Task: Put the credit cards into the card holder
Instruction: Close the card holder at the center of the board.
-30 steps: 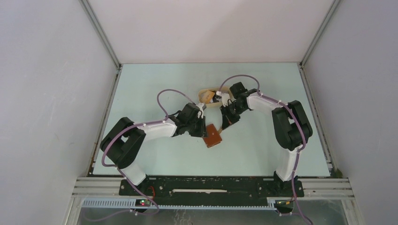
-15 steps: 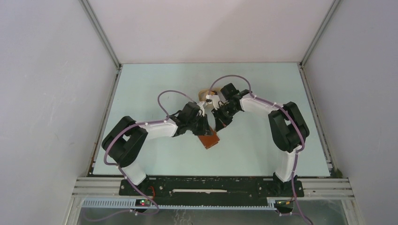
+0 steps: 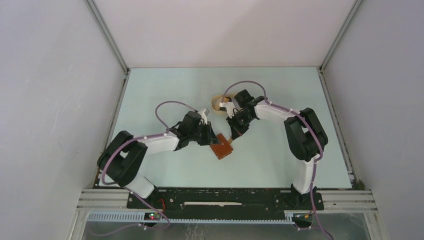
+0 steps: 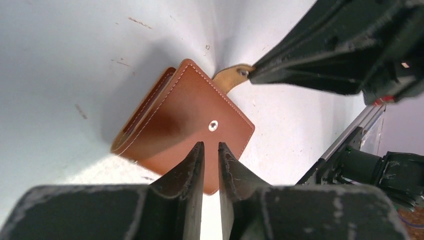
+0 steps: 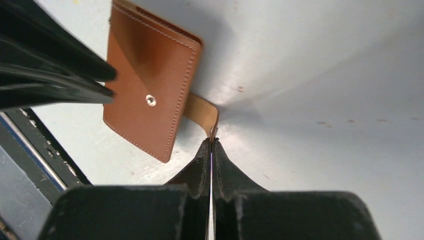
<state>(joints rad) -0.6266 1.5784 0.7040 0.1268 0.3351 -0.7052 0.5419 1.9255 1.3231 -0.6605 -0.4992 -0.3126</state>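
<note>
The card holder is a reddish-brown leather wallet lying folded on the table, snap face up. Its tan strap sticks out from one edge. My right gripper is shut on the end of that strap, seen from the top as. My left gripper hovers over the holder's left edge by the snap. Its jaws stand a narrow gap apart with nothing between them; its place from above is. The credit cards are hidden from view.
A tan oval tray shows partly behind the right arm's wrist, at the table's middle back. Metal frame rails run along the table's sides and near edge. White walls enclose the table.
The left arm has drawn back to the left, its gripper slightly higher but still by the holder. The right gripper has shifted left and down, still on the strap. The holder has turned slightly.
</note>
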